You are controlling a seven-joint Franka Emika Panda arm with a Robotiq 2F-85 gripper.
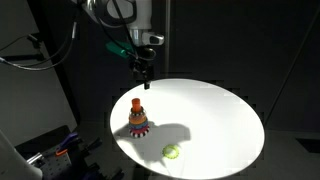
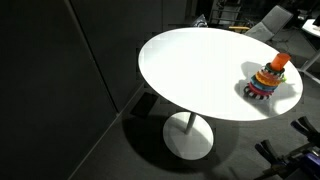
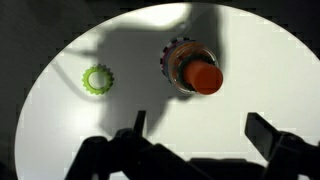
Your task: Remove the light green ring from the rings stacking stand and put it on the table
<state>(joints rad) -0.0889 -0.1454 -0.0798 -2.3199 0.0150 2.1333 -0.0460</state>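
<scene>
Tool (image 3: 195, 122): fingers spread wide, nothing between them, hanging above the table (image 3: 275, 70). Rings stacking stand (image 3: 197, 70): upright on the table, orange top piece. Light green ring (image 3: 97, 79): flat on the table, apart from the stand.

You have a round white table (image 1: 225, 105) under strong light. In an exterior view it stands on one white leg (image 2: 187, 120) with a round foot (image 2: 188, 140) on a dark floor (image 2: 60, 130). Two things are on the top. The stacking stand (image 1: 138, 117) stands upright near one edge, with its orange piece on top and its wider base flat on the table. The light green ring (image 1: 171, 152) lies flat on the bare top, apart from the stand and near the rim. In the wrist view you see this ring (image 3: 96, 79) left of the stand (image 3: 195, 68), not touching it. A dark shadow (image 1: 175, 128) falls from the robot's arm across the white top.
</scene>
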